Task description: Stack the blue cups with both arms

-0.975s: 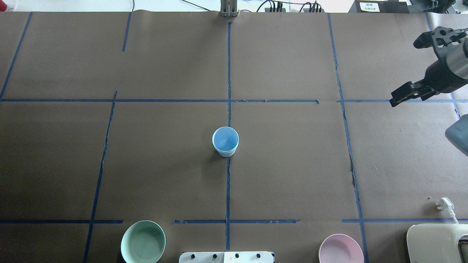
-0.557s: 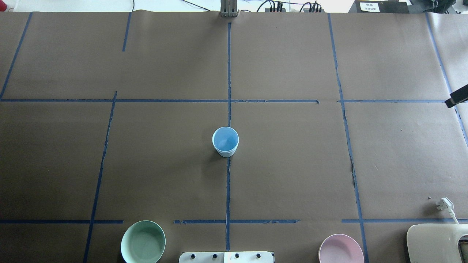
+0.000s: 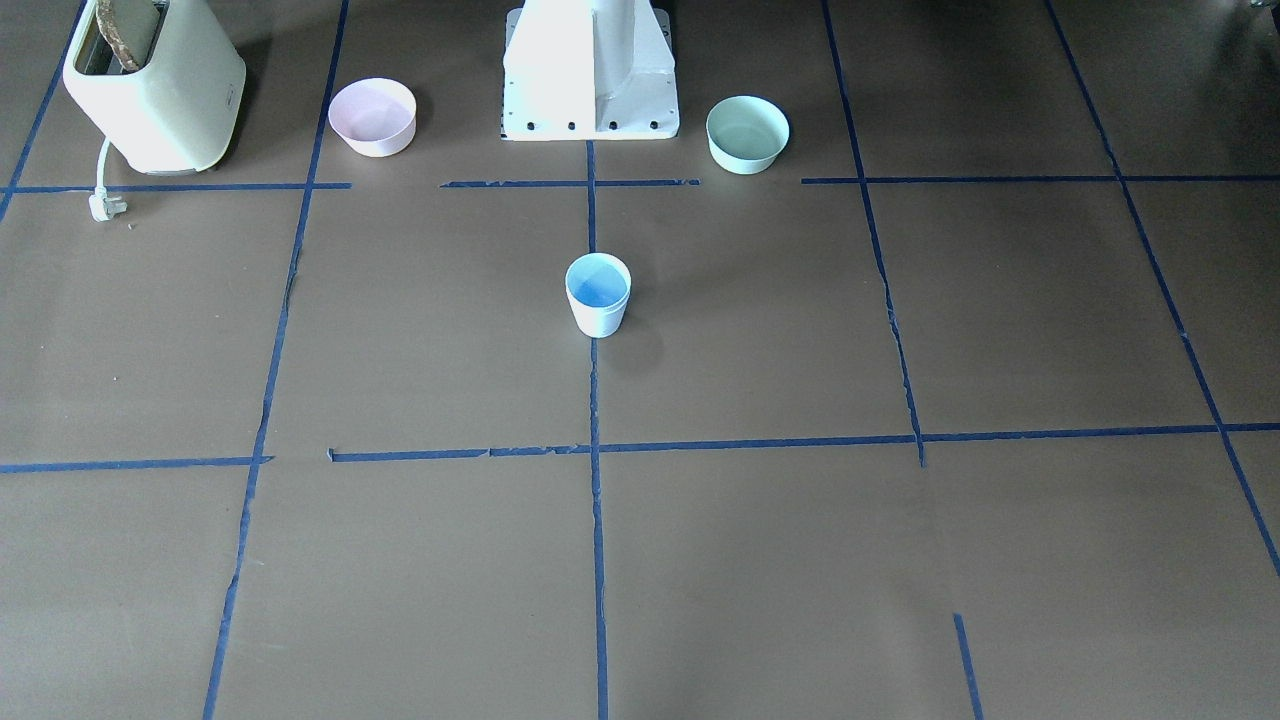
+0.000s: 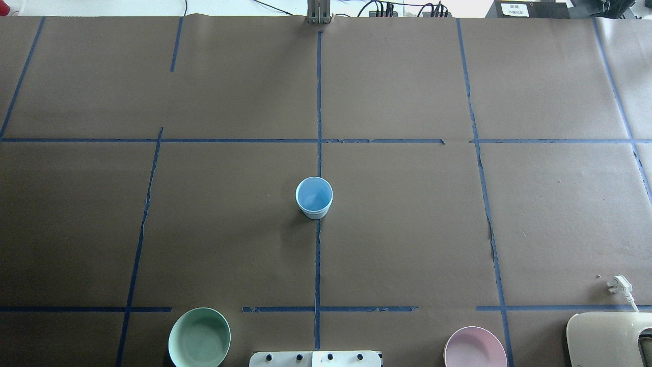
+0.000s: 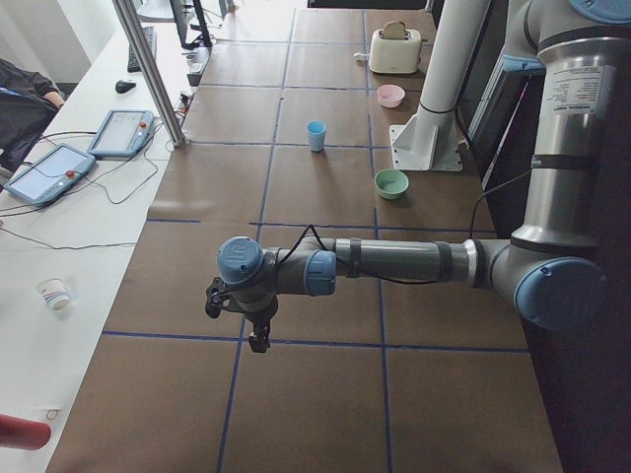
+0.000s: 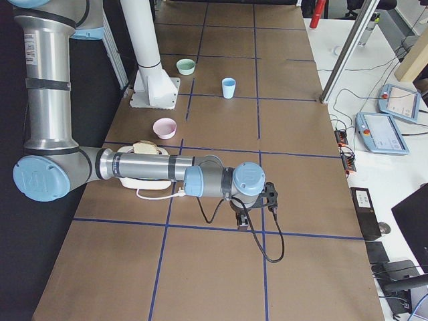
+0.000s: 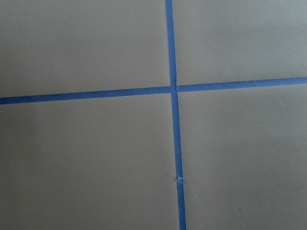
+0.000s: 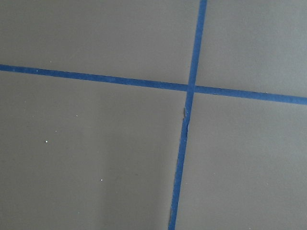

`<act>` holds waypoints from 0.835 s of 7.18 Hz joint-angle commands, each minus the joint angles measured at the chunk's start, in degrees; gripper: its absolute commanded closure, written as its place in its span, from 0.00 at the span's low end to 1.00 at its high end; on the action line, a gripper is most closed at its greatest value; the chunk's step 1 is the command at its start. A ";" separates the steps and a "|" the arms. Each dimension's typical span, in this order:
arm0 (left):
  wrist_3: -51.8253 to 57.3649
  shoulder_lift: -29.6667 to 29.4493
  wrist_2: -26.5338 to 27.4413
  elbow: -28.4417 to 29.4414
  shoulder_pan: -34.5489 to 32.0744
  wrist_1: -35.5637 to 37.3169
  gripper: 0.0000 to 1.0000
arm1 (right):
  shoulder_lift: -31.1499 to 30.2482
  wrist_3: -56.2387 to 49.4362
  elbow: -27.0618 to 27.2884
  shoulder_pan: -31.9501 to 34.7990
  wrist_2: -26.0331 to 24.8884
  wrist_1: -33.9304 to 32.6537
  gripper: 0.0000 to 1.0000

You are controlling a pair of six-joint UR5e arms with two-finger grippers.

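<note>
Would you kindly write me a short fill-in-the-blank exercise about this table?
The blue cup stands ____ on the centre tape line.
The bowl beside the toaster is ____.
The mint-green bowl sits on the pedestal's ____ side, by the robot's own sides.
Missing words: upright; pink; left.

the cup [image 4: 314,198] stood mid-worktop [image 4: 407,229], ahead of the pedestal [image 4: 316,358]. the left bowl [image 4: 199,337] and right bowl [image 4: 474,349] flanked the pedestal; the toaster [image 4: 606,336] stood right of the right bowl, along the robot's edge.
</note>
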 commanded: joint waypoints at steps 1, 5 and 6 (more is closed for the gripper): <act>0.16 0.29 0.01 0.12 0.00 -0.02 0.00 | -0.77 -0.29 -1.06 1.96 -1.02 0.03 0.01; 0.25 0.38 0.01 0.12 0.00 -0.19 0.00 | -1.13 0.23 -0.88 2.85 -2.61 0.03 0.01; 0.34 0.38 0.01 0.12 0.00 -0.28 0.00 | -1.13 0.15 -0.80 2.85 -2.70 0.03 0.01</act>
